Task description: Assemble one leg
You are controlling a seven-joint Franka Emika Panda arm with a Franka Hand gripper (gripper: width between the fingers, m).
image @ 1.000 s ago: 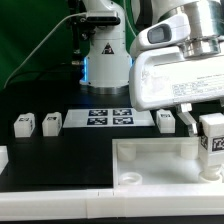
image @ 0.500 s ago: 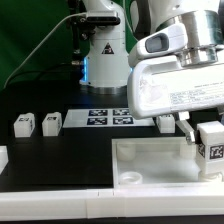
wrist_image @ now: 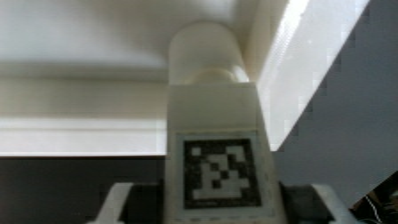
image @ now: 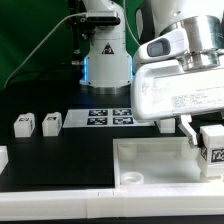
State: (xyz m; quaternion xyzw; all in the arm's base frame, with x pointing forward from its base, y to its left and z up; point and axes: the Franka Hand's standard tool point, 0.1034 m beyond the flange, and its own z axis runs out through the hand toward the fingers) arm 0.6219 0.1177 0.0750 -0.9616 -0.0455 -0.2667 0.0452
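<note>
My gripper (image: 212, 140) is shut on a white leg (image: 212, 145) with a black-and-white tag on its face. I hold it upright over the near corner of the white tray-like tabletop (image: 150, 160) at the exterior view's right. In the wrist view the leg (wrist_image: 217, 130) stands between my two fingertips (wrist_image: 125, 200), tag toward the camera, with the tabletop's wall (wrist_image: 89, 120) behind it. Two more legs (image: 24, 125) (image: 50, 122) stand on the black table at the exterior view's left. Another leg (image: 166, 126) is partly hidden behind my hand.
The marker board (image: 105, 118) lies flat on the table behind the tabletop. The robot's base (image: 105, 55) stands at the back. A white block (image: 3, 157) sits at the exterior view's left edge. A white rail (image: 60, 205) runs along the front.
My hand with the leg has moved lower, closer to the tabletop's corner. The other legs have not moved.
</note>
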